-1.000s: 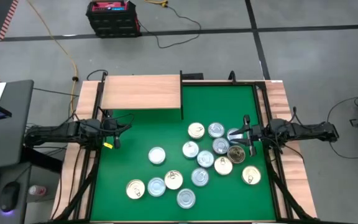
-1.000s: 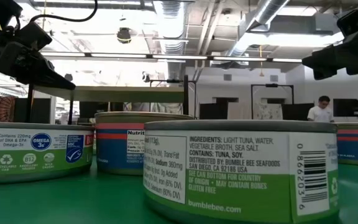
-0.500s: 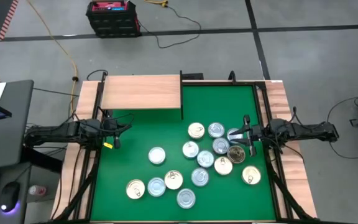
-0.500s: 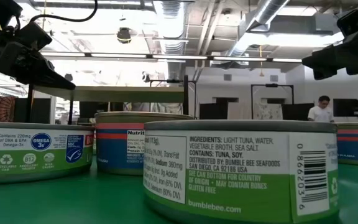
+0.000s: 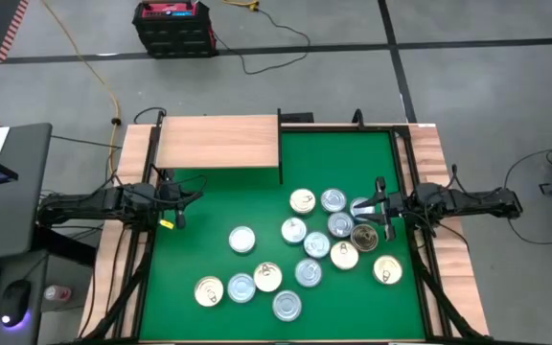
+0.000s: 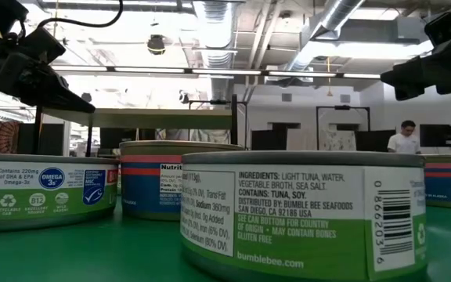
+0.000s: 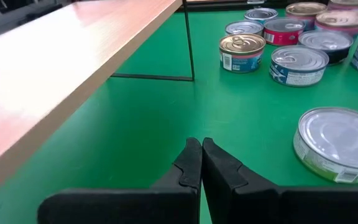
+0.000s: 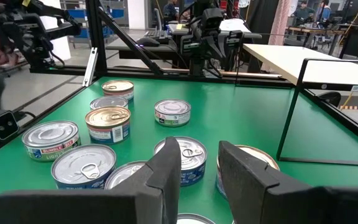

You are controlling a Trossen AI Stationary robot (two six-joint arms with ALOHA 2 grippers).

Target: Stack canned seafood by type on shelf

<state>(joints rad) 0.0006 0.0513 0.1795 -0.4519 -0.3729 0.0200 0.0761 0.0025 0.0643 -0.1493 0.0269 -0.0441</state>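
Note:
Several round flat tins of canned seafood (image 5: 316,244), with silver or gold lids, lie scattered on the green mat, mostly right of centre; the low view shows them close up (image 6: 304,207). The shelf (image 5: 218,142), a light-wood board on thin dark legs, stands at the mat's far left corner with nothing on it (image 7: 61,56). My left gripper (image 5: 195,187) is shut at the mat's left edge, above bare mat (image 7: 201,158). My right gripper (image 5: 370,211) hangs open at the right edge, above the nearest tins (image 8: 197,158), with nothing between its fingers.
The mat (image 5: 218,287) has free room between the shelf and the tins and along its near left. A dark shelf leg (image 7: 190,43) stands at the board's right corner. The table's wooden rim (image 5: 444,172) frames the mat. A person (image 6: 404,139) stands far off in the room.

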